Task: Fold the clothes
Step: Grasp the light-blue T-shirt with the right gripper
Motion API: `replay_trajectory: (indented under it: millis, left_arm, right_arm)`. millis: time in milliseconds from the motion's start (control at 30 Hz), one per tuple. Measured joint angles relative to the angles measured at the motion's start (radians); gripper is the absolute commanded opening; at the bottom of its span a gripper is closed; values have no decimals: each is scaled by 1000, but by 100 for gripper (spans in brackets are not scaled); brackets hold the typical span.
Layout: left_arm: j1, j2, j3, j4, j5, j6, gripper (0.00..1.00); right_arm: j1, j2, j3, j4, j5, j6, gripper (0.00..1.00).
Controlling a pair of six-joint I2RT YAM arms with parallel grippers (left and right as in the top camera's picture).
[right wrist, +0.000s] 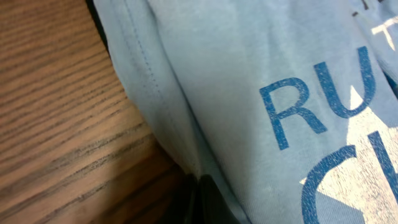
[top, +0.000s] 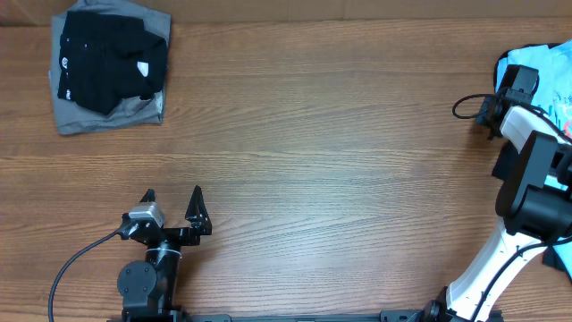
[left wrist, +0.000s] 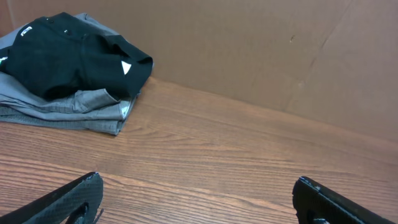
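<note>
My right claw (top: 521, 80) is out at three o'clock on the brown wood-grain table (top: 313, 134), pressed into the light-blue fabric T-shirt (right wrist: 249, 74). It is closed right down, and from the wrist view it seems to pinch the shirt near a stitched hem. Cloth and blue lettering fill that view, so I cannot see the pads themselves. The shirt lies bunched at the far right edge, partly out of the overhead picture, with something dark under it.

Now the care. I judge this to be the pick-up that brings the shirt to the open middle for folding. A thin pinch slips easily, so I want to lift slowly and check that the cloth follows. I would drag toward nine o'clock, low enough to let the shirt trail flat and not ball up.

My left claw (top: 172, 199) waits at seven o'clock, spread wide, gripping nothing. It should meet the opposite hem once the shirt arrives.

At ten o'clock the black folded garment (top: 107, 63) sits on the grey folded garment (top: 89, 121), well apart from all this. I must not sweep into that stack.
</note>
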Motion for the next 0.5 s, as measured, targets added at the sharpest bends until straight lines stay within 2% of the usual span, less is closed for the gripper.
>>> replay_trajectory:
  millis: [167,500]
  left_arm:
    - [0,0,0,0,0,0,100]
    - [0,0,0,0,0,0,100]
  right_arm:
    - [0,-59,0,-10,2,50,4]
    - [0,-320,0,-23,4,76,4]
